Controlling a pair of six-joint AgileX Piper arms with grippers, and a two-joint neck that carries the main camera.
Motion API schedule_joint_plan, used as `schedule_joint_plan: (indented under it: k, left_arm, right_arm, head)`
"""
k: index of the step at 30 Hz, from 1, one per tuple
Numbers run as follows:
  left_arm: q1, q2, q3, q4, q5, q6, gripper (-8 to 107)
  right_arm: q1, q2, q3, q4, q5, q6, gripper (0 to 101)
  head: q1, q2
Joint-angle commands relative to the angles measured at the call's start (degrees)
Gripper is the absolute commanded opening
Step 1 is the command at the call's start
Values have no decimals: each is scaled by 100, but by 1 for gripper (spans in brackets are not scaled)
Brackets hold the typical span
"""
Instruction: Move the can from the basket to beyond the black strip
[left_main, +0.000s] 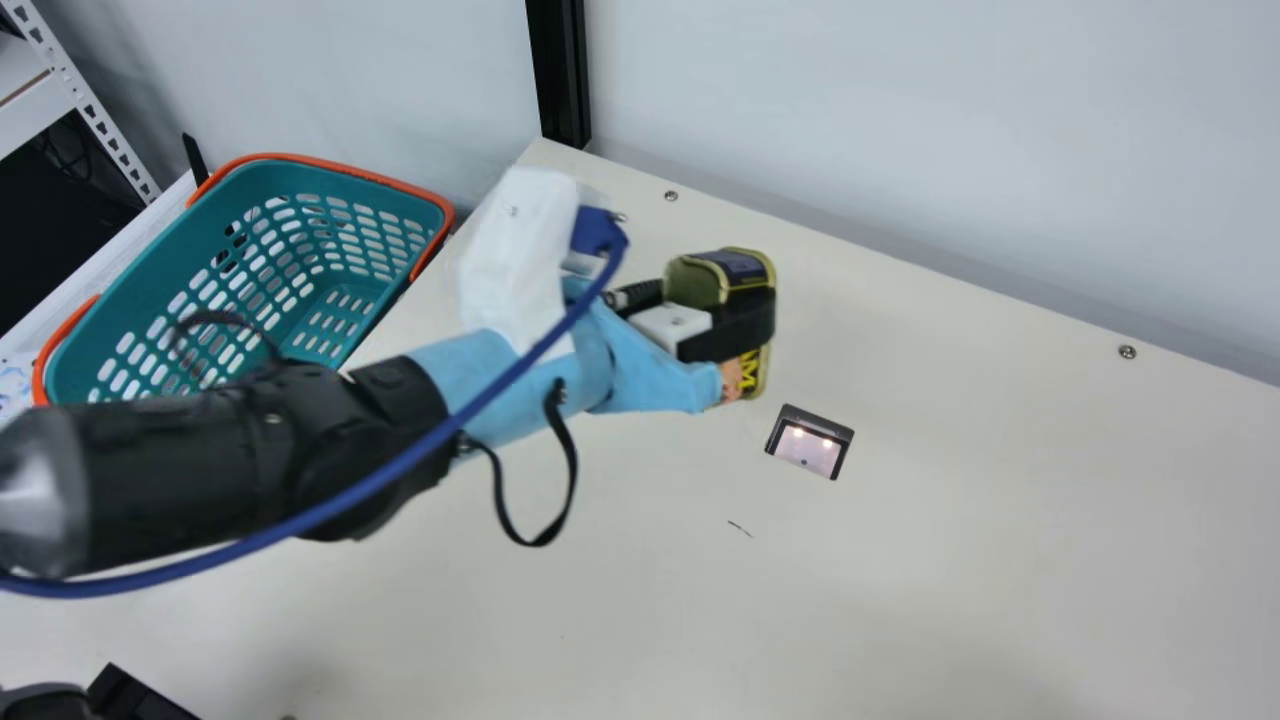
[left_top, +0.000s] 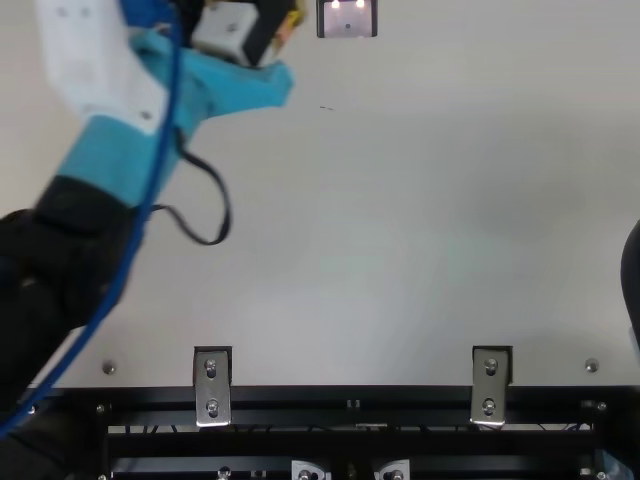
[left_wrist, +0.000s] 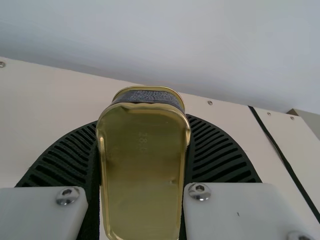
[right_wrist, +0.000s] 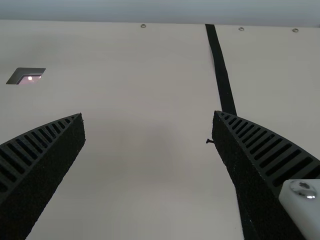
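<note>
Tabletop: beside the basket. Left hand: grasping the can, right of the basket in the main view. Right hand: released, fingers spread. Can: between the left fingers, outside the basket, over the tabletop.

This looks like a robotics lab. A jointed black and light-blue robot arm with a thick blue cable reaches over a screwed-down cream surface. Black metal rails with steel brackets run along the surface's near edge; a black metal post stands at its far corner, and a perforated white metal rack beyond its left side.
</note>
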Motion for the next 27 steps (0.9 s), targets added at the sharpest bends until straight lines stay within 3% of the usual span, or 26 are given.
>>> schedule_joint_plan:
  k: [1,8,17,27]
  left_arm:
    - [-195,352,-80,-328,-374,267,10]
    - [-559,1029,-382,-829,-1030,762,10]
    - [-726,1659,-646,-990,-1742,957,10]
    - [-801,1387,-590,-1223,-1463,1324,10]
  right_arm:
    - [0,0,0,0,0,0,101]
    - [0,0,0,0,0,0,101]
    - [0,0,0,0,0,0,101]
    - [0,0,0,0,0,0,101]
  head:
    - [-215,85]
    - [-215,85]
    - [-215,85]
    - [-215,85]
